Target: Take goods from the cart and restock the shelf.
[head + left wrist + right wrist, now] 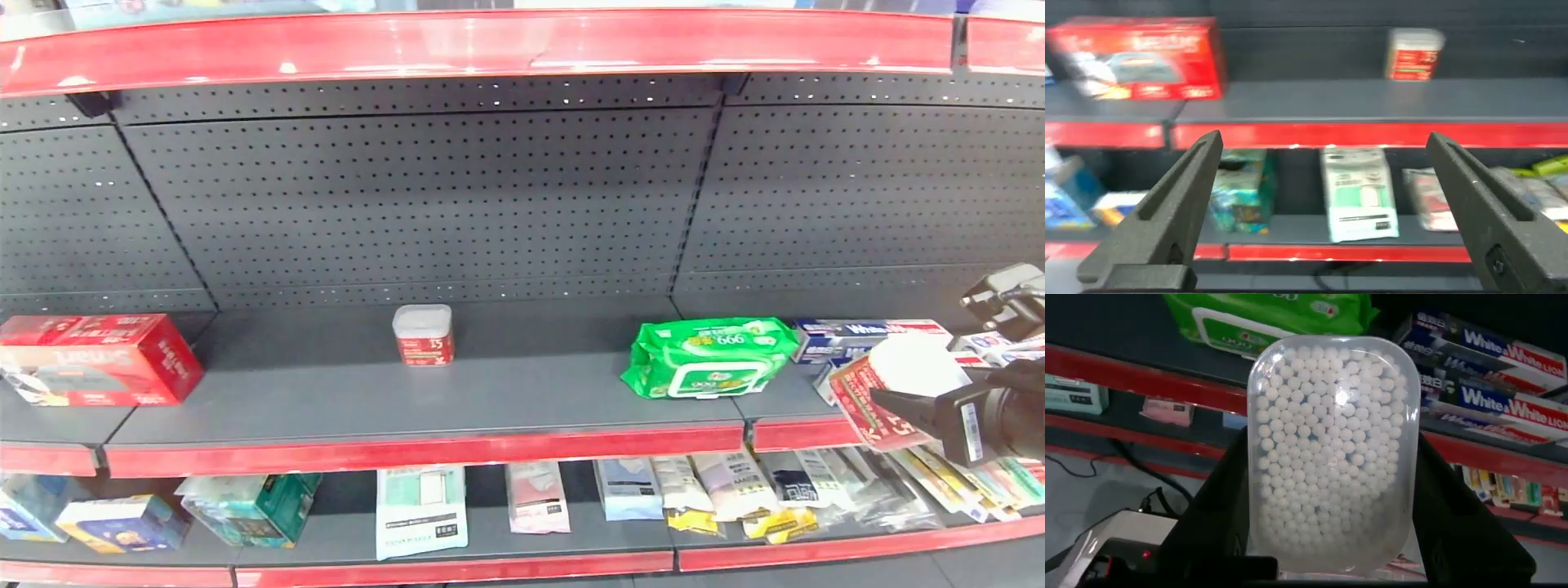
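The right gripper (1331, 539) is clamped on a clear-lidded plastic tub of white cotton swabs with a red label (1333, 441), held in the air just right of the green wipes pack (709, 357). The left gripper (1323, 143) has its jaws spread wide, holding nothing, well left of that pack. 1 matching red-labelled tub (423, 335) stands left of the pack. Blue-and-white toothpaste boxes (865, 335) lie just right of it.
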### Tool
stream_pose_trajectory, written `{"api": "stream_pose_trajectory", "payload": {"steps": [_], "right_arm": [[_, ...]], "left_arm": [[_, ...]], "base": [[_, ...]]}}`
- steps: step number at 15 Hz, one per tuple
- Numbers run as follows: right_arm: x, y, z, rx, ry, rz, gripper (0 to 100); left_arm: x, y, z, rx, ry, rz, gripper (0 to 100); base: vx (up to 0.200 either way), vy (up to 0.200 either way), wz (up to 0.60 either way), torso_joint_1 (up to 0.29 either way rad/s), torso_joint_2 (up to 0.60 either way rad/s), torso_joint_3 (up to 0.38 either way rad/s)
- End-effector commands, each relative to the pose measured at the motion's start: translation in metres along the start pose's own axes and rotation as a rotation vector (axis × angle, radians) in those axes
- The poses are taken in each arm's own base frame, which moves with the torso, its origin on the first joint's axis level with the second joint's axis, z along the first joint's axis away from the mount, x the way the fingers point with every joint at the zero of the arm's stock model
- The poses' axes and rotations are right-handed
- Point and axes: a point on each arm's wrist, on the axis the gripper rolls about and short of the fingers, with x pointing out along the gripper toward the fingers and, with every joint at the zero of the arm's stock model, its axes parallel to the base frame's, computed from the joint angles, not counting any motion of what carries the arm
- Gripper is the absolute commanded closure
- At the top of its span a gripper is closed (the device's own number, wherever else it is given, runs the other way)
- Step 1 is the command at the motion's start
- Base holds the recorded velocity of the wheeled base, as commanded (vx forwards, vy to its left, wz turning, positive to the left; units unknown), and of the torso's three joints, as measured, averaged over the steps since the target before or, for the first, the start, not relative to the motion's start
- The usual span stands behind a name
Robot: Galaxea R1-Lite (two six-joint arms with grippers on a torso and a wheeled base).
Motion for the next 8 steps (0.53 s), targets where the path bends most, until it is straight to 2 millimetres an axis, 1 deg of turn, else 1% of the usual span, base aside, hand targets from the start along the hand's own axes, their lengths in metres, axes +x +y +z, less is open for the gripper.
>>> {"api": "stream_pose_trajectory", "payload": {"steps": [1, 4, 6, 8], "right_arm": [[-0.001, 0.0, -0.001, -0.001, -0.003, -0.003, 100], [-0.01, -0.002, 0.0, 0.006, -0.032, -0.012, 100], [-0.019, -0.003, 0.0, 0.021, -0.069, -0.015, 100], [-0.021, -0.003, -0.002, 0.089, -0.072, 0.002, 100]], "left_arm": [[0.0, 0.0, 0.0, 0.001, 0.0, 0.0, 0], [0.0, 0.0, 0.0, -0.002, 0.0, 0.0, 0], [0.0, 0.0, 0.0, 0.001, 0.0, -0.002, 0], [0.001, 0.0, 0.0, 0.0, 0.006, -0.002, 0]], "base": [[0.0, 0.0, 0.0, 0.0, 0.0, 0.0], [0.0, 0.0, 0.0, 0.0, 0.0, 0.0], [0.0, 0.0, 0.0, 0.0, 0.0, 0.0], [0.0, 0.0, 0.0, 0.0, 0.0, 0.0]]}}
